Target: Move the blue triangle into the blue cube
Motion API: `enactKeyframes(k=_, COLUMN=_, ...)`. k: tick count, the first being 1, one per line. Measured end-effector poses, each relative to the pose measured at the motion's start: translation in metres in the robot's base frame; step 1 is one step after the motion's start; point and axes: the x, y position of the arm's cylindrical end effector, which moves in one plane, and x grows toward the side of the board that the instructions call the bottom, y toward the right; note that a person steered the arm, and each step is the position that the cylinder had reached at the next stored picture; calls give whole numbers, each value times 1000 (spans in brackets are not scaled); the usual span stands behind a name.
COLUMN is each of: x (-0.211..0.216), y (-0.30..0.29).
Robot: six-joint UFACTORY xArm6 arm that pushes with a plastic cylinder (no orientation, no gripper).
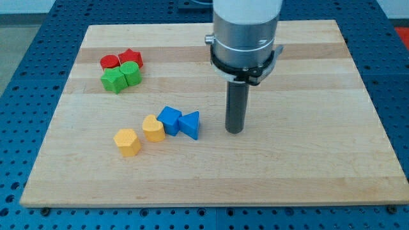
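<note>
The blue triangle (190,124) lies near the middle of the wooden board (307,166). Its left side touches the blue cube (170,119). My tip (235,131) rests on the board to the right of the blue triangle, a short gap away, not touching it. The rod hangs from the grey arm end (246,38) at the view's top.
A yellow block (153,128) touches the blue cube's left side, and another yellow block (127,142) sits further left and lower. At the upper left, a red round block (110,62), a red star-like block (131,57) and two green blocks (115,80) (131,73) are clustered.
</note>
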Motion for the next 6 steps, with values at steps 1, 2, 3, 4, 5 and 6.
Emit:
enactKeyframes(k=1, x=2, y=-18)
enactKeyframes(k=2, x=5, y=-35)
enactKeyframes(k=3, x=13, y=-50)
enactKeyframes(k=4, x=20, y=-66)
enactKeyframes(k=5, x=33, y=-58)
enactKeyframes(k=6, x=71, y=-43)
